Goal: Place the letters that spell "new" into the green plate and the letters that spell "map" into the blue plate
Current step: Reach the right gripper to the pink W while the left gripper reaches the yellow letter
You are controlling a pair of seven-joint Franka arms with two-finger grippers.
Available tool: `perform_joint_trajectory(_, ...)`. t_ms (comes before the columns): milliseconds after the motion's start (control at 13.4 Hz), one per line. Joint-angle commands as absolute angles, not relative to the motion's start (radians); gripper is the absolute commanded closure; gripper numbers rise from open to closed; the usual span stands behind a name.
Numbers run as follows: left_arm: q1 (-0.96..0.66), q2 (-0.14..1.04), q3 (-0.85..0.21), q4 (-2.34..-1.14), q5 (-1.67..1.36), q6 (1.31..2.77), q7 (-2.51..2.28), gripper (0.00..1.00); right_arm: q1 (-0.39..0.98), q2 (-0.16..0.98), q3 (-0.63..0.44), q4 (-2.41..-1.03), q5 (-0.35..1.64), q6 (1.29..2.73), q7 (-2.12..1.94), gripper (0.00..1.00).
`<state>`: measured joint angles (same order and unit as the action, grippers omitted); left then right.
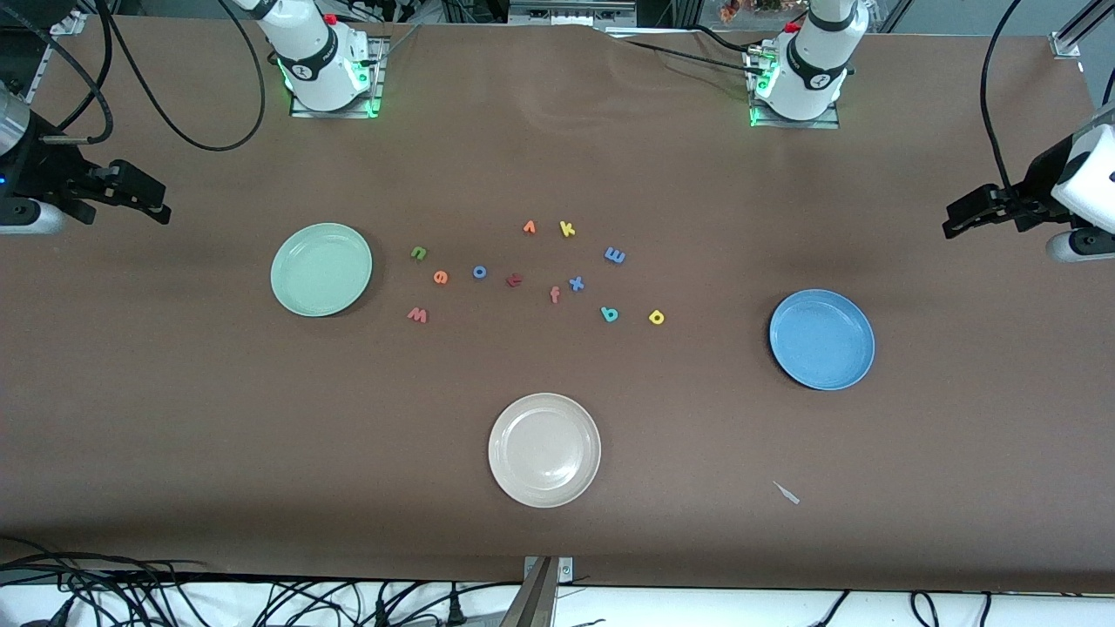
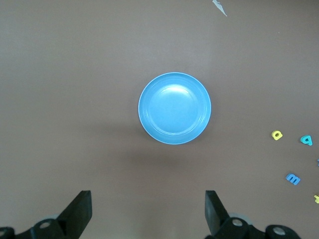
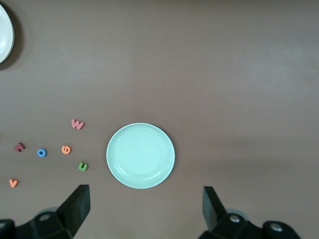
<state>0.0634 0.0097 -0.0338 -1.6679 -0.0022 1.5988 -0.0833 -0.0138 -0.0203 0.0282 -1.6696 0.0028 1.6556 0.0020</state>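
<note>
Three plates sit on your brown worktop, and none has anything in it: the green plate (image 1: 320,268) toward the right arm's end, the blue plate (image 1: 821,339) toward the left arm's end, and a beige plate (image 1: 544,449) between them, nearest the front camera. Scattered between the green and blue plates you have the loose foam letters. Mixed among the ones you want are an orange v (image 1: 529,227), a yellow k (image 1: 567,229), a blue o (image 1: 479,272), a dark red letter (image 1: 514,279), a salmon f (image 1: 554,294) and a blue x (image 1: 576,283). A small pale scrap (image 1: 787,493) lies on the worktop nearer the front camera than the blue plate.

For "new", look beside the green plate: the green n (image 1: 419,252), the orange e (image 1: 441,277) and the salmon w (image 1: 417,314), all flat on the worktop and apart from each other. For "map", the periwinkle m (image 1: 614,255), the teal a (image 1: 609,313) and the yellow p (image 1: 656,317) lie toward the blue plate but well apart from it.

Your right gripper (image 1: 144,198) hangs in the air at the right arm's end of the worktop, its fingers (image 3: 77,205) spread wide and holding nothing; its wrist view looks down on the green plate with n, e and w beside it. Your left gripper (image 1: 967,218) hangs at the left arm's end, fingers (image 2: 213,211) also wide and empty, with the blue plate below in its wrist view. Both are well apart from every letter.
</note>
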Motion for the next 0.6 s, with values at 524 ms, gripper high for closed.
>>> perform_joint_trajectory(524,0.043,0.195,-0.037,-1.569,-0.015,1.605,-0.003,0.00,-0.026,-0.028,0.037,-1.672,0.020,1.647,0.009,0.00)
